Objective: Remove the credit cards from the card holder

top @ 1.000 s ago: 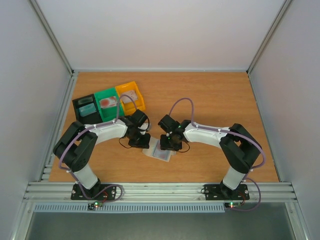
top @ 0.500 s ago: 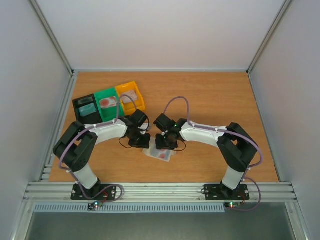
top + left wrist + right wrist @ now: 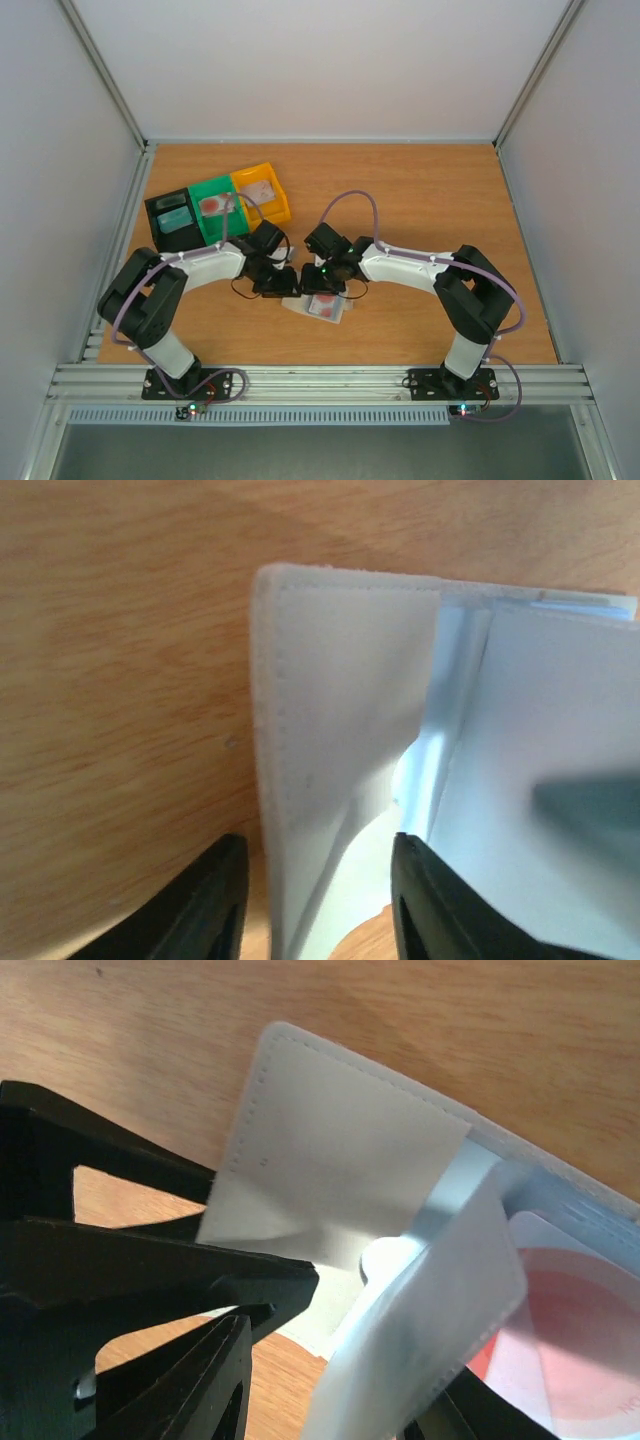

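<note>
Top external view: the flat, translucent whitish plastic card holder lies spread on the wooden table just below the middle of the frame, between the two arms. The left gripper is at its left edge and the right gripper is over its upper edge. A thin reddish-pink card shows through the right pocket.

In the left wrist view the holder's left flap is milky white, with a stitched border and a rounded corner. It runs down between the left gripper's two black fingers, which stand apart on either side of it.

In the right wrist view a pale bluish-grey pocket sheet curls up off the holder between the right gripper's fingers. They do not pinch it. The reddish-pink card lies in the lower right of the frame, still inside its pocket.

Black, green and yellow plastic bins stand in a row in the upper left of the top view, well apart from the holder.
</note>
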### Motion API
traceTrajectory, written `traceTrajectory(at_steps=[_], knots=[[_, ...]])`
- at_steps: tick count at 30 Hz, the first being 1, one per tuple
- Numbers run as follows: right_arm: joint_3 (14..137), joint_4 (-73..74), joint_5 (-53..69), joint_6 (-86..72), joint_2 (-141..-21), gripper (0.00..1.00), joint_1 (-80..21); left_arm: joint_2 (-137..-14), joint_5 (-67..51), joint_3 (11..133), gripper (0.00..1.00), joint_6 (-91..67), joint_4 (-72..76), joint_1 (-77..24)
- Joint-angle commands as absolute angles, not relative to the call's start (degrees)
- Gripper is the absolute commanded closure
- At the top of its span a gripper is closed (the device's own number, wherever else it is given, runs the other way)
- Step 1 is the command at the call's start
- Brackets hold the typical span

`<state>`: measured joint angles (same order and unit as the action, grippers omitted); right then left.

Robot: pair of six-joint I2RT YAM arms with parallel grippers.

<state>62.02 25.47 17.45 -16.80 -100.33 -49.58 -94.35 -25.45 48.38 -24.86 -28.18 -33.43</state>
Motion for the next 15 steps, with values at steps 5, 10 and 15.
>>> traceTrajectory(at_steps=[5, 10, 15], knots=[[64.72, 25.71, 15.2, -14.63, -100.64, 0.62, -49.83, -87.84, -24.5, 45.42, 0.4, -26.29, -27.49, -29.24], [67.6, 24.7, 17.19, -14.05, -104.24, 0.63, -49.83, -84.32, -21.77, 44.56, 0.36, -27.32, -30.61, -26.61], [71.54, 26.17, 17.14, -12.51, -108.35, 0.64, -49.81, -81.77, -18.6, 44.21, 0.34, -27.6, -32.25, -22.92]])
